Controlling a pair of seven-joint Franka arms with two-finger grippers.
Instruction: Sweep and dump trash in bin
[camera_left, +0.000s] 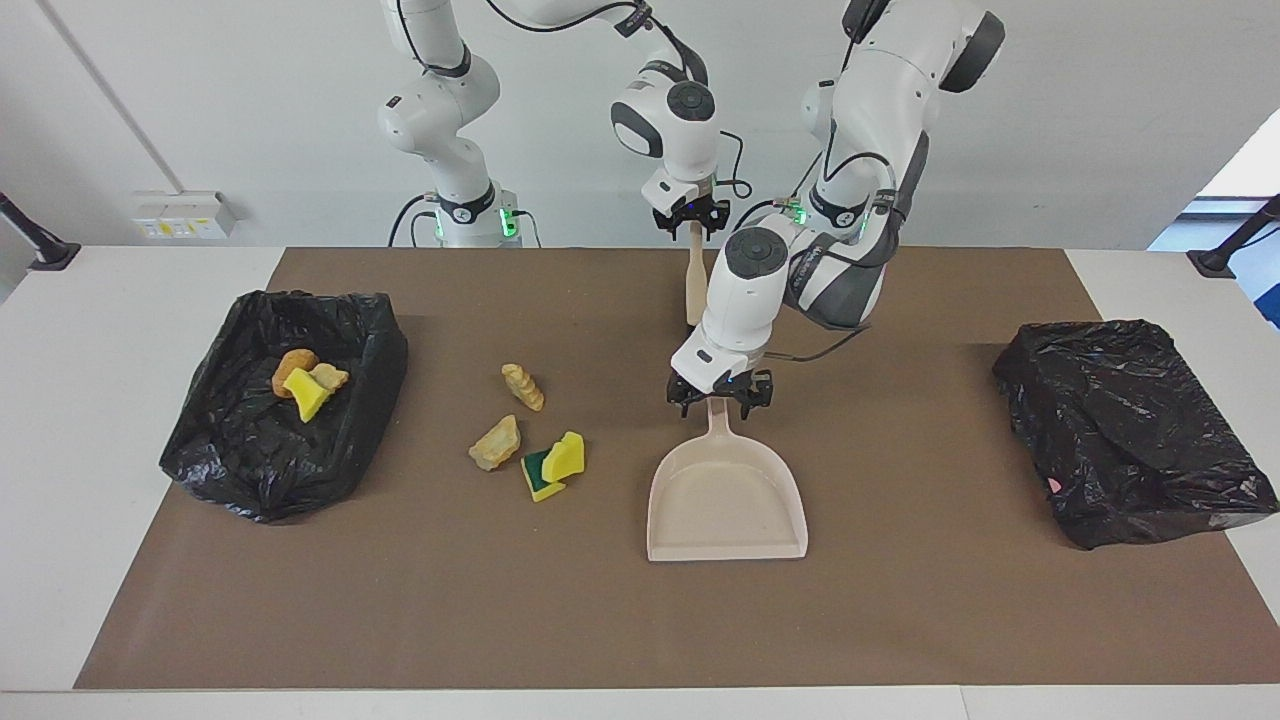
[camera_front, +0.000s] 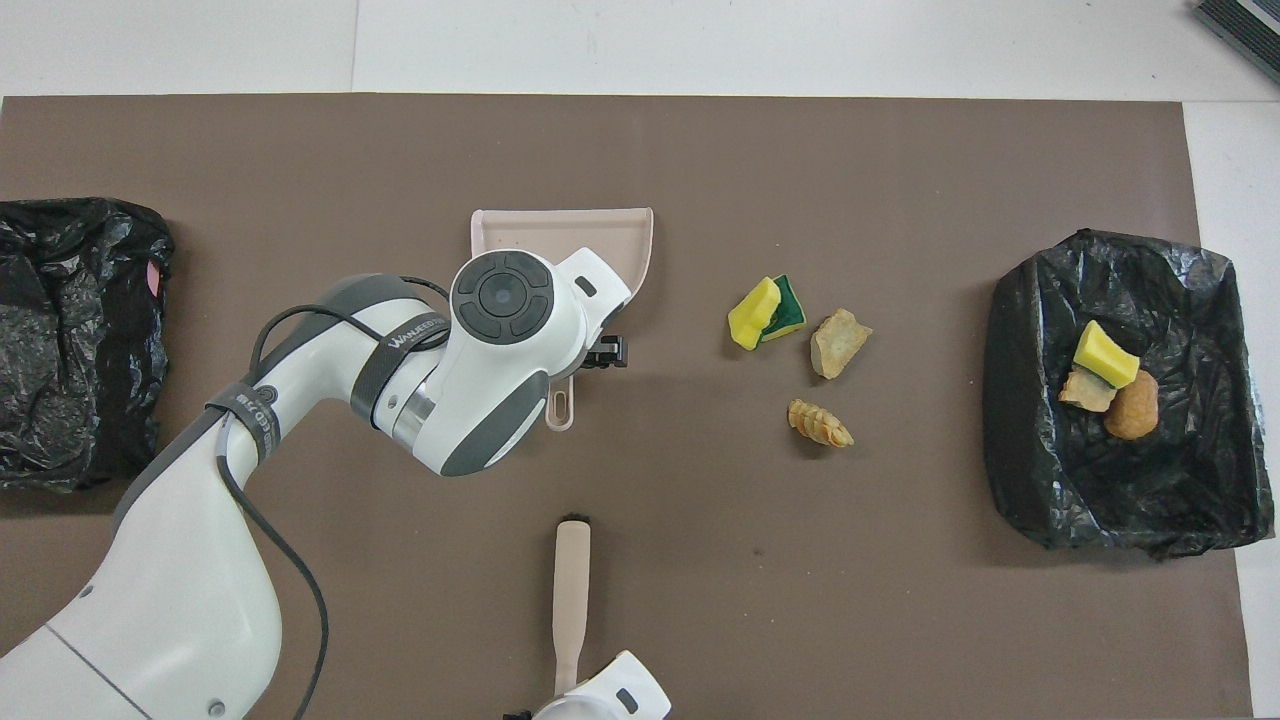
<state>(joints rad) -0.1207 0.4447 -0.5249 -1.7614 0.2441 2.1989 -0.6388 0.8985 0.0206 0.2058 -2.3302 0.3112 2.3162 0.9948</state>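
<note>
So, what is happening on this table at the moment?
Two robot arms are getting ready to sweep. The left claw is at the handle of the beige plastic dustpan, which lies flat on the brown mat. The right claw is at the handle end of the beige wooden brush. Four trash pieces lie loose on the mat and three are already in the open black bag-lined bin.

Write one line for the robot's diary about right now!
left gripper: over dustpan handle | right gripper: at brush handle | trash: four pieces on mat, three in bin
</note>
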